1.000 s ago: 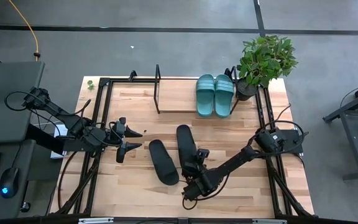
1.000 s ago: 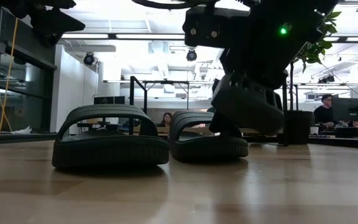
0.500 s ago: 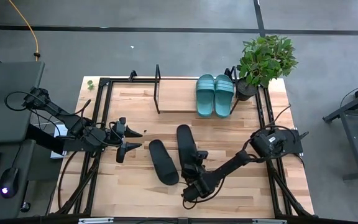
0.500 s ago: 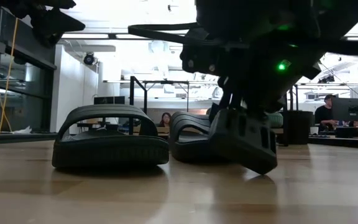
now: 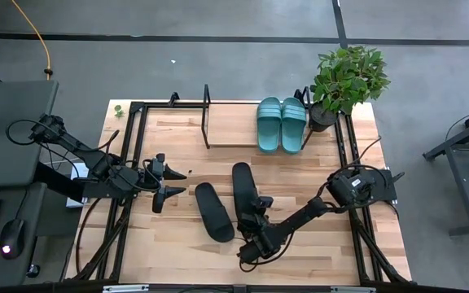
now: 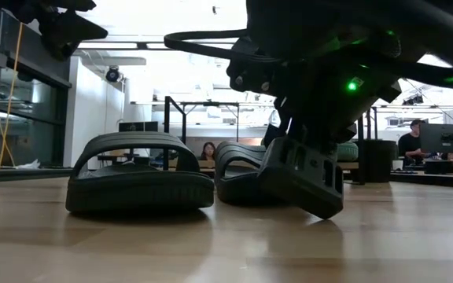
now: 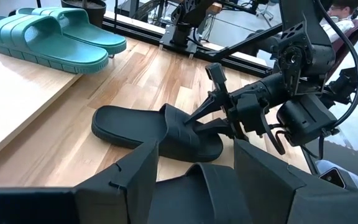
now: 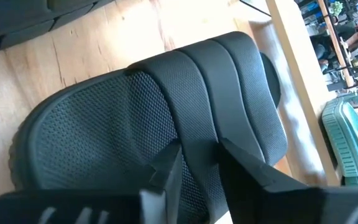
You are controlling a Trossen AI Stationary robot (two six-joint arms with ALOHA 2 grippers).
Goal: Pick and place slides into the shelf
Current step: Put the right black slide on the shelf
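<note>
Two teal slides [image 5: 282, 124] lie side by side on the shelf's light board [image 5: 234, 130], at its right end. Two black slides rest flat on the table. The left one [image 5: 214, 212] is untouched. My right gripper [image 5: 257, 207] is closing on the strap of the right one [image 5: 241, 179], seen up close in the right wrist view [image 8: 104, 137]. My left gripper [image 5: 182, 182] hangs open over the table's left side, clear of both. My right gripper has the black slide's ribbed strap [image 8: 199, 140] between its two fingertips, at the strap's near edge. The fingers [image 8: 166, 171] slant down onto it from the table's near side. I cannot tell whether one finger reaches under the strap. The slide's sole lies flat on the table [image 6: 238, 192].
A potted plant [image 5: 347, 77] stands at the far right corner beside the shelf. Black tube rails [image 5: 133, 163] run along the table's left and right sides. The shelf's board is bare left of the teal slides, and bare wood [image 5: 186, 252] lies near the front edge.
My right gripper has sunk onto the right black slide's strap, tipping a little further down. In the low view its fingers dropped from above the slide almost to the tabletop. Both black slides stay where they were.
</note>
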